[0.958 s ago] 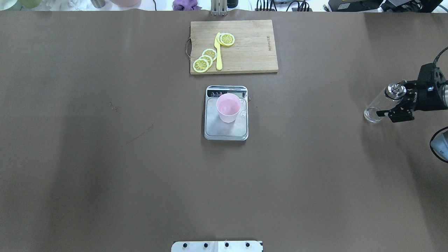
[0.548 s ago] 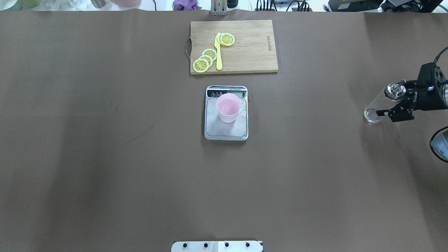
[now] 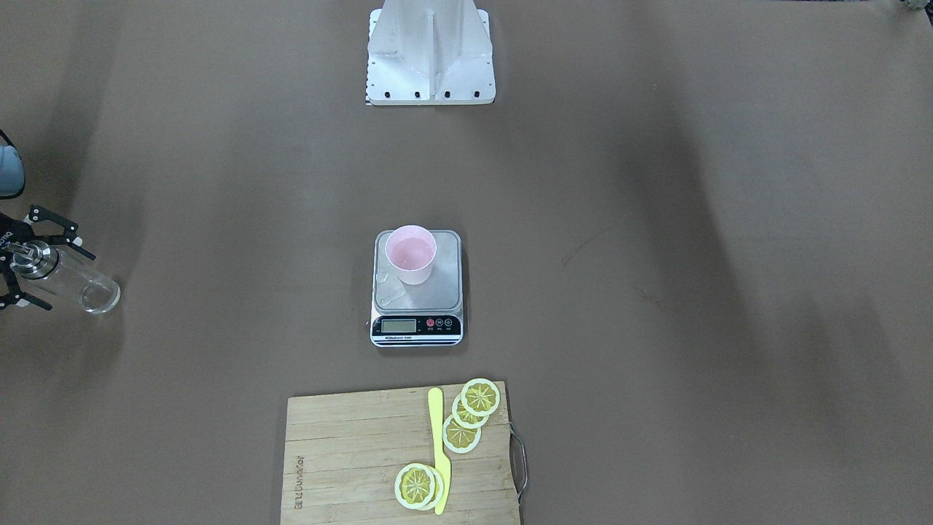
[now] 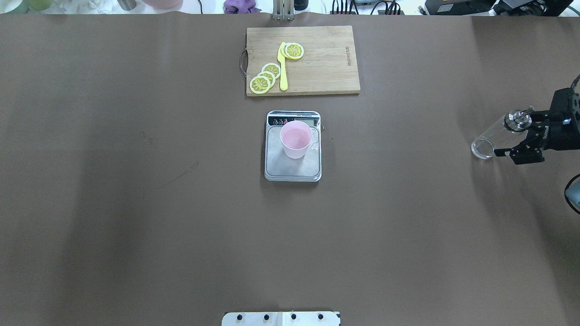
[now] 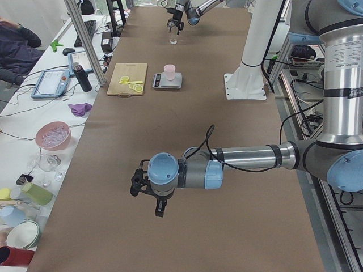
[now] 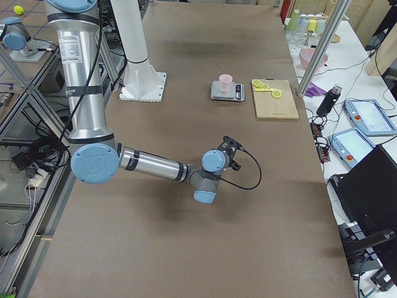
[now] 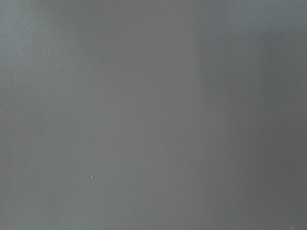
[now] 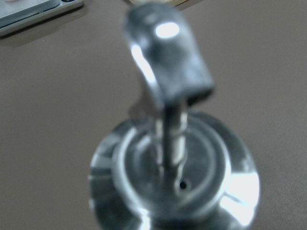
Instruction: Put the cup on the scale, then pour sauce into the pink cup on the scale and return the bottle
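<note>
The pale pink cup (image 4: 296, 138) (image 3: 411, 254) stands upright on the silver platform of the scale (image 4: 293, 168) (image 3: 439, 292) at the table's middle. Far on the robot's right side, the clear glass bottle (image 4: 496, 135) (image 3: 73, 283) stands on the table, its metal pourer cap (image 8: 175, 163) filling the right wrist view. My right gripper (image 4: 515, 134) (image 3: 40, 261) is open, its fingers spread wide on either side of the bottle's top without touching it. My left gripper (image 5: 159, 199) shows only in the exterior left view, low over bare table; I cannot tell its state.
A wooden cutting board (image 4: 324, 72) with lemon slices (image 4: 265, 78) and a yellow knife (image 4: 283, 68) lies beyond the scale. The robot's base plate (image 4: 281, 318) is at the near edge. Bowls and cups (image 5: 54, 136) crowd a side bench.
My right gripper has shifted slightly toward the table's right edge, still at the bottle. The bottle, cup and scale stay where they were.
</note>
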Robot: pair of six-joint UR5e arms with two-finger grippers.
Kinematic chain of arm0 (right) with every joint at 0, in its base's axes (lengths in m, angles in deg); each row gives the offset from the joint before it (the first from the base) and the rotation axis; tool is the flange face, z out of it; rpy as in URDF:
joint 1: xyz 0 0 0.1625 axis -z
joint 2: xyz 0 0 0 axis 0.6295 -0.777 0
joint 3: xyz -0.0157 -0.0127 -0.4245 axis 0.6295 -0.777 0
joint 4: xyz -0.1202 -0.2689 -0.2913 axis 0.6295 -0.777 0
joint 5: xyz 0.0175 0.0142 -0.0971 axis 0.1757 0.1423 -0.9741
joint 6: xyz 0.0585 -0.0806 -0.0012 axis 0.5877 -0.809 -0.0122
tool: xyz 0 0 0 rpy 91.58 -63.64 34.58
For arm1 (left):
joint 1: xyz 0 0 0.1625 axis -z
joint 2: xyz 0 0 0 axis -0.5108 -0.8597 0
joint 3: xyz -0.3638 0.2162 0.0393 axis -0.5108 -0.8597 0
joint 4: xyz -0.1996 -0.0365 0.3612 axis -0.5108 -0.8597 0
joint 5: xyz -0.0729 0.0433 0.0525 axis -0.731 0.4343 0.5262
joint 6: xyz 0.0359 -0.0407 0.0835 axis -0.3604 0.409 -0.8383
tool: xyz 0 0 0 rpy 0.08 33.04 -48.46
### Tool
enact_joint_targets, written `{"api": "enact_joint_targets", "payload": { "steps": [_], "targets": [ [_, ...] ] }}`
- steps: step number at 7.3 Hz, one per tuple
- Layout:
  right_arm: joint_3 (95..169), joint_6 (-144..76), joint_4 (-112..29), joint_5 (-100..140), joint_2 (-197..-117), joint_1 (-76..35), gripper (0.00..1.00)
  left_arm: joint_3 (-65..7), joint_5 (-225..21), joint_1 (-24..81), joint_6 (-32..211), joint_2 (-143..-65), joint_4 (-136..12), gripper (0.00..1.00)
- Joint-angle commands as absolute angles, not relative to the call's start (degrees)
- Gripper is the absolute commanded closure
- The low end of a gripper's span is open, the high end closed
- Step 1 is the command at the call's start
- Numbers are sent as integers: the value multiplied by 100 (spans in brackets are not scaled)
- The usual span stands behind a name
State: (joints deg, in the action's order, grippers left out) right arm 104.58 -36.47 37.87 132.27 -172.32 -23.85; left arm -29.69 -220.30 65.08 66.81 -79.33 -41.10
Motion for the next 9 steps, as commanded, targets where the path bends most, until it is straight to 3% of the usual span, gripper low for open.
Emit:
{"api": "enact_joint_targets", "payload": {
  "steps": [1, 9],
  "targets": [
    [10470, -3645, 3840, 13339, -17375, -2479, 0, -2966, -22037, 6500, 6681, -7933, -4110, 2],
    [10321, -3121, 3535, 13384, -18052, -3919, 0, -2975, -22045, 6500, 6681, -7942, -4119, 2]
  ]
}}
